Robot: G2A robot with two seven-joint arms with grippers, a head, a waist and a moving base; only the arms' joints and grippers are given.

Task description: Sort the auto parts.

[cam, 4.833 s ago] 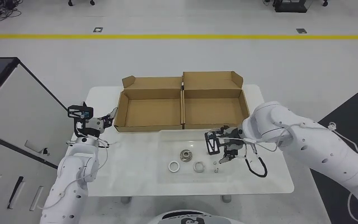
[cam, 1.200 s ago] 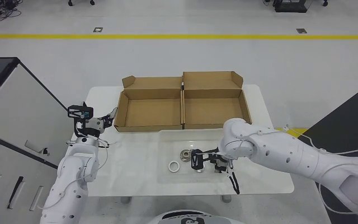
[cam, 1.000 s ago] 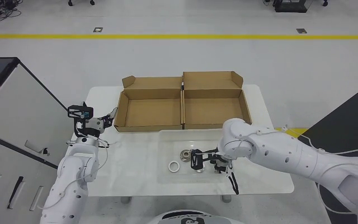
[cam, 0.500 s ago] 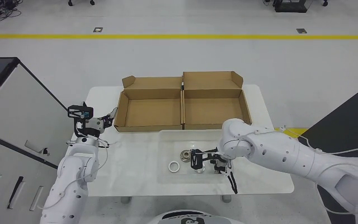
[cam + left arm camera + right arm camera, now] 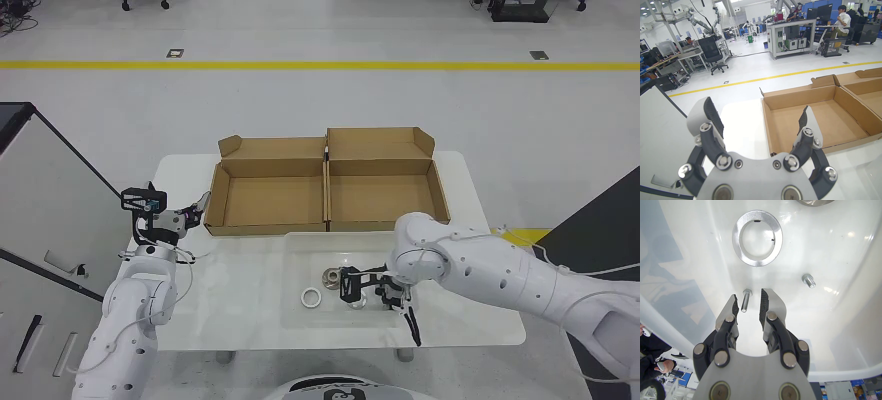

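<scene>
Straddled the long bolt (image 5: 745, 301) on the tray (image 5: 848, 323) floor, right gripper (image 5: 749, 294) fingers (image 5: 763, 302) narrowly parted, shank parallel, untouched.

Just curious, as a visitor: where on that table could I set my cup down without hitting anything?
The left box and right box are bare inside. The table is bare between the left gripper and the tray. The tray is crowded: metal ring, long bolt, short bolt, right gripper.
</scene>
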